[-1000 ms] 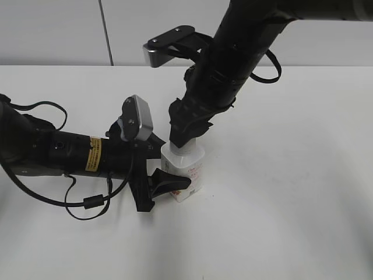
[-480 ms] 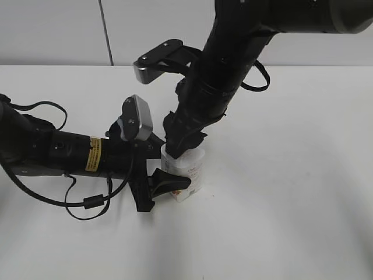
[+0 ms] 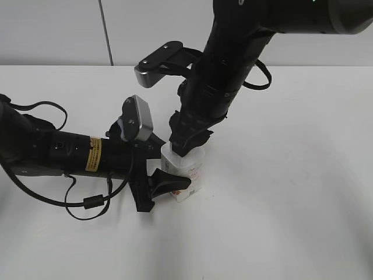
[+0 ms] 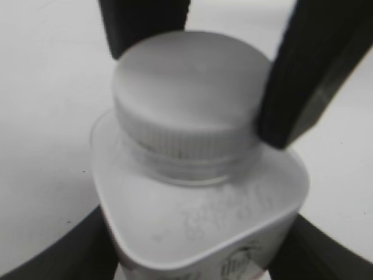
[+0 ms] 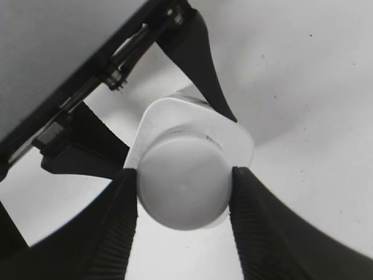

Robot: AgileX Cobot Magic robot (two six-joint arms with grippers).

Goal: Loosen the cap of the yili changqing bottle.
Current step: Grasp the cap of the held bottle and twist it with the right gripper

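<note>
The yili changqing bottle [image 3: 189, 174], white with a red-pink label, stands upright on the table. My left gripper [image 3: 169, 166] comes in from the left and is shut on the bottle's body; in the left wrist view its jaws flank the bottle [image 4: 198, 221] at the bottom corners. The white ribbed cap [image 4: 186, 87] sits on the neck. My right gripper [image 3: 187, 147] reaches down from above and hides the cap in the exterior view. In the right wrist view the right gripper [image 5: 183, 192] has both ribbed pads [image 5: 119, 221] pressed against the sides of the cap [image 5: 183, 186].
The white table [image 3: 280, 204] stretches around the bottle, with a pale wall behind. The left arm [image 3: 52, 153] with its loose cables lies low across the left side. The right arm [image 3: 233, 64] slants down from the upper right.
My right gripper has narrowed its jaws onto the cap, and its arm has shifted slightly left. The left gripper and bottle have stayed in place.
</note>
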